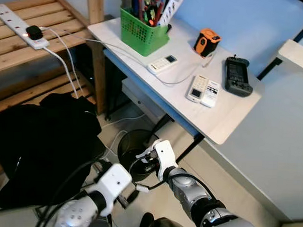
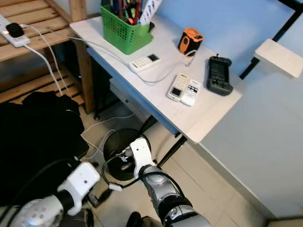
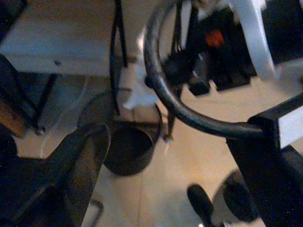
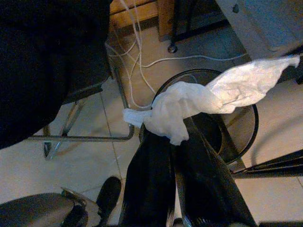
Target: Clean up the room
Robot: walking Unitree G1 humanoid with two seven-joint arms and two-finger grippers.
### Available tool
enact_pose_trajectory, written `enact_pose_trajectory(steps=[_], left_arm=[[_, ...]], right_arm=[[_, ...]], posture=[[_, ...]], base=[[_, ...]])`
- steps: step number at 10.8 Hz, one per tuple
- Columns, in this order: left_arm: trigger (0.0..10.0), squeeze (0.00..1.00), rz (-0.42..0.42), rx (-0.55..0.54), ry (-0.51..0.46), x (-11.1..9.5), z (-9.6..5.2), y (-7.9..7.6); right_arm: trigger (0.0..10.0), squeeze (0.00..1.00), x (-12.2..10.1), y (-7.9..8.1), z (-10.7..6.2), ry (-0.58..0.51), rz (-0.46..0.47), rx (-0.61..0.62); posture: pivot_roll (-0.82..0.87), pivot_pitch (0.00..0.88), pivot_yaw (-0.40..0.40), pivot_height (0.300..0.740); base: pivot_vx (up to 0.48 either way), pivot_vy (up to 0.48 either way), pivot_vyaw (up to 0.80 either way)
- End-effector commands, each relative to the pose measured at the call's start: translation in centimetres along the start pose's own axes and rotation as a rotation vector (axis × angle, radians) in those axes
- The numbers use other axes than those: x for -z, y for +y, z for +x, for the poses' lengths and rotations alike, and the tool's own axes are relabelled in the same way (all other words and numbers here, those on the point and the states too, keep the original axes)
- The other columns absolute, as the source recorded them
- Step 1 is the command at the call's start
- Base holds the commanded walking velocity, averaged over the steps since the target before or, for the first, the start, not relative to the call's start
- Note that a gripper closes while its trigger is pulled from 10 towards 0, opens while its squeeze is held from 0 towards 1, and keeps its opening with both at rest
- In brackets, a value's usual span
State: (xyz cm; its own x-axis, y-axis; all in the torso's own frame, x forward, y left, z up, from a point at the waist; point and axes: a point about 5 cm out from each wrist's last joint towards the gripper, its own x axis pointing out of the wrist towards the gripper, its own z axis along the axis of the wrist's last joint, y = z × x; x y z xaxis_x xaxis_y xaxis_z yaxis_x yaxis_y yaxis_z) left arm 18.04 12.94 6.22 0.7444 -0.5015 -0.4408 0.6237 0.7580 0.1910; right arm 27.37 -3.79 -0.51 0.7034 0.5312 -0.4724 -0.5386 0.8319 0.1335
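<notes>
A crumpled white tissue is pinched between the black fingers of my right gripper, which is shut on it. The tissue hangs just above the round black bin on the tiled floor. In the eye views my right wrist reaches low over that bin, under the desk's front edge. My left gripper hovers open beside it with nothing between its fingers. The left wrist view has the bin and the tissue ahead of that gripper.
A white desk holds a green basket, remotes, an orange tape measure and a black controller. A black garment lies over a chair at my left. White cables trail on the floor near the bin.
</notes>
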Motion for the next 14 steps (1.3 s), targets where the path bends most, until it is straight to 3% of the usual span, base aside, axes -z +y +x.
enact_pose_trajectory(steps=[1,4,6,7,8,10,11,13,14], left_arm=[[10.0,0.0,-0.018,-0.025,-0.041,-0.7,0.0,-0.1],[10.0,0.0,-0.134,-0.142,-0.142,-2.4,1.1,0.7],[10.0,0.0,-0.174,-0.177,-0.177,-2.8,1.5,1.3],[10.0,0.0,-0.239,-0.245,-0.216,-3.2,1.6,2.3],[10.0,0.0,-0.293,-0.366,-0.296,-4.3,1.4,4.0],[10.0,0.0,-0.304,-0.427,-0.364,-5.9,2.0,5.2],[10.0,0.0,-0.294,-0.425,-0.372,-6.2,2.3,5.3],[10.0,0.0,-0.251,-0.521,-0.433,-7.5,2.6,7.3],[10.0,0.0,-0.238,-0.518,-0.447,-8.6,3.4,7.8]], right_arm=[[10.0,0.0,-1.3,1.5,0.8,-0.022,0.021,-0.035],[10.0,0.0,-2.6,1.7,1.0,-0.098,-0.011,-0.031],[10.0,0.0,-4.0,0.4,0.6,-0.193,-0.026,0.013],[10.0,0.0,-4.4,-1.4,-0.6,-0.274,-0.029,0.072],[10.0,0.0,-4.8,-3.6,-2.8,-0.389,-0.021,0.174],[10.0,0.0,-4.6,-6.6,-6.5,-0.475,0.025,0.35],[10.0,0.0,-4.4,-7.2,-7.2,-0.479,0.025,0.395],[10.0,0.0,-5.2,-8.6,-10.0,-0.531,0.051,0.522],[10.0,0.0,-5.6,-9.1,-11.2,-0.556,0.065,0.581]], posture=[[0.31,0.179,-0.182,0.74],[0.29,0.133,-0.188,0.74],[0.28,0.109,-0.186,0.74],[0.26,0.082,-0.183,0.74],[0.23,0.05,-0.172,0.74],[0.18,0.004,-0.143,0.74],[0.17,0.0,-0.132,0.74],[0.14,0.0,-0.108,0.74],[0.13,0.0,-0.103,0.74]], base=[[0.0,0.0,0.0],[0.0,0.0,0.0],[0.0,0.0,0.0],[0.0,0.0,0.0],[0.0,0.0,0.0],[0.0,0.0,0.0],[0.0,0.0,0.0],[0.0,0.0,0.0],[0.0,0.0,0.0]])
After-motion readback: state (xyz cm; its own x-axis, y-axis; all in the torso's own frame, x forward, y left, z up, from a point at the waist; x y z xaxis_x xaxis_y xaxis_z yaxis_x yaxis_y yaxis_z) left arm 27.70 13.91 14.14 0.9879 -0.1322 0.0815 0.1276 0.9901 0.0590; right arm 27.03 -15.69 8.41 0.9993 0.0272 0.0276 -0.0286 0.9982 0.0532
